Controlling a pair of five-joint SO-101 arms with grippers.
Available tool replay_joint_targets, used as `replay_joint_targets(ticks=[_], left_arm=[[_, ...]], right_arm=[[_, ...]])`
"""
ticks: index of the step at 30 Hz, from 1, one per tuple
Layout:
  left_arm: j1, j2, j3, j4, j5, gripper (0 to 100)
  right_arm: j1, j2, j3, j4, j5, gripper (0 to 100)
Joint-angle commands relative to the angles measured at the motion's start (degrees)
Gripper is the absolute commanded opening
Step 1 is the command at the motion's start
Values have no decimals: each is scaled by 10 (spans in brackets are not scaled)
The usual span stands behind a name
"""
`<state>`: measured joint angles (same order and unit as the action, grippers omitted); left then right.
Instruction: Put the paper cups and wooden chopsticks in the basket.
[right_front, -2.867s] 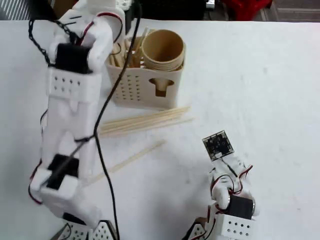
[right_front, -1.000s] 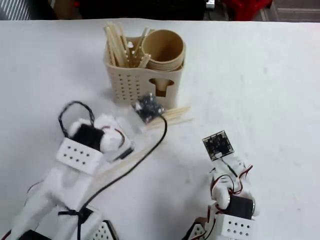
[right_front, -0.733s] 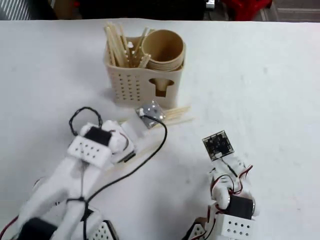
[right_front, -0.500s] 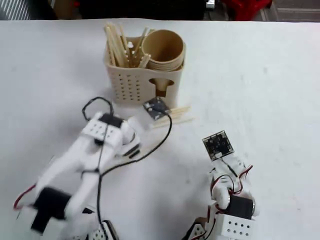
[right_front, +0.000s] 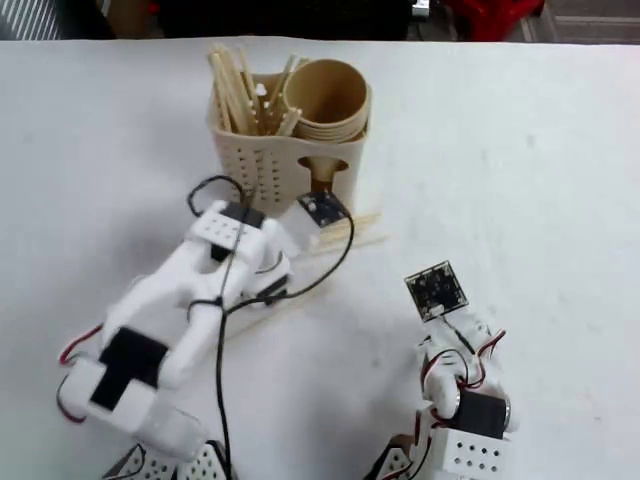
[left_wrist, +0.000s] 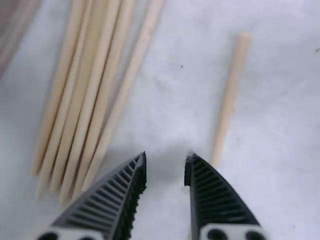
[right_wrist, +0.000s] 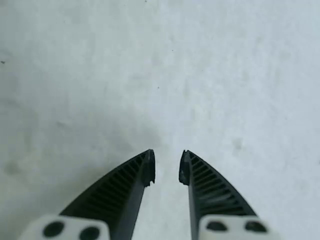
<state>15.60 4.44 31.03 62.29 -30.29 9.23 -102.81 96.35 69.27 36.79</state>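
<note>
From the high view: basket (right_front: 270, 165) at the far side of the counter (right_front: 520, 180), paper cups (right_front: 327, 100) nested inside it, upright chopsticks (right_front: 235, 90) standing beside them. Loose chopsticks (right_front: 365, 228) flat on the counter just in front of the basket, long axis running side to side. Single chopstick (right_front: 258, 318) nearer, slanted, partly under the left arm (right_front: 190, 300). Left arm bent over those sticks and clearly the nearer one; right arm (right_front: 455, 400) folded low, well apart from them.

From the left wrist view: left jaws parted only a little, gripping nothing, bare counter between the tips. Loose chopsticks (left_wrist: 85, 100) just outside one jaw, single chopstick (left_wrist: 229, 95) just outside the other, both lying roughly lengthwise along the reach, not across the gap. Probably calls for a sideways shift or wrist turn, plus a wider opening, before closing.

From the right wrist view: right jaws narrowly parted, empty, over bare counter.

No readable brand, label or writing anywhere.
</note>
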Motion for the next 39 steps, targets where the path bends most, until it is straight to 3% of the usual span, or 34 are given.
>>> replay_joint_targets(ticks=[1, 5, 10, 17, 22, 27, 32, 39], left_arm=[[47, -109, -18, 59, 7, 149], [87, -138, 11, 57, 7, 151], [81, -136, 57, -26, 31, 151], [79, -3, 38, -59, 30, 191], [77, 86, -59, 3, 33, 152], [77, 106, -78, 16, 34, 78], [77, 71, -73, 14, 34, 24], [80, -51, -74, 52, 48, 23]], right_arm=[[2, -3, 4, -7, 5, 98], [2, -3, 4, -7, 5, 98], [2, -3, 4, -7, 5, 98], [2, -3, 4, -7, 5, 98], [2, -3, 4, -7, 5, 98], [2, -3, 4, -7, 5, 98], [2, -3, 4, -7, 5, 98], [3, -3, 4, -7, 5, 98]])
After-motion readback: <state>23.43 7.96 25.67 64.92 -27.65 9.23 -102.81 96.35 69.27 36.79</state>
